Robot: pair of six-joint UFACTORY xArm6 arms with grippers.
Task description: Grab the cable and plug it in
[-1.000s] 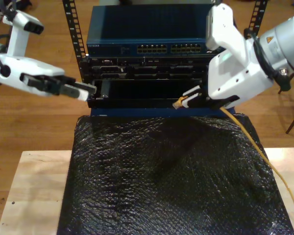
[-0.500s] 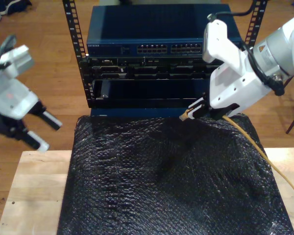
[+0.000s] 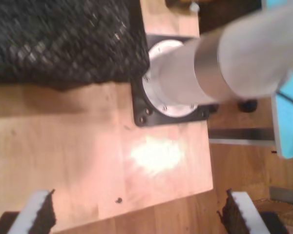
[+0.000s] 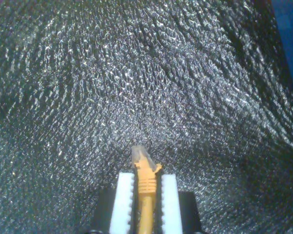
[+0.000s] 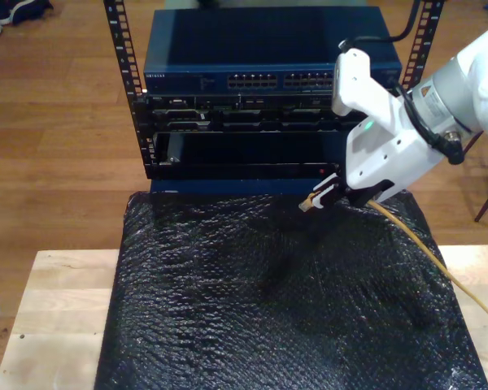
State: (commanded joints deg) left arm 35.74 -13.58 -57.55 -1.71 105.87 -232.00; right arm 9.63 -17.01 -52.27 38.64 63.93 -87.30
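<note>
Cable [image 4: 146,183] — orange-yellow cord, orange boot, small clear plug at the tip. Held between the white pads [image 4: 123,202] of my second gripper [image 4: 146,195], jaws closed on the boot, plug jutting just past the fingertips. In the exterior view the plug end [image 5: 307,205] hangs above the far edge of the mat, in front of the rack's lower part and apart from it; the rest of the cord runs back under the arm and off toward the exterior view's lower right.

Second gripper [image 5: 321,195] — on the white arm [image 5: 390,134] entering from the exterior view's right, tilted down toward the mat.

First gripper [image 3: 136,214] — jaws wide apart, nothing between them; two white pads with dark ribbed faces [image 3: 39,214] look down on the wooden table [image 3: 63,146]. Its wrist view also takes in a round silver arm base on a black plate [image 3: 171,83] bolted to the wood, and a corner of the mat [image 3: 63,39].

Mat [image 5: 285,301] — black, glossy, bubble-textured sheet covering the middle of the table [image 5: 57,317].

Rack [image 5: 252,89] — dark equipment frame beyond the mat: blue switch on top with rows of ports [image 5: 281,80], black units beneath, an open dark bay lower down.

Floor — wood planks around the rack.
</note>
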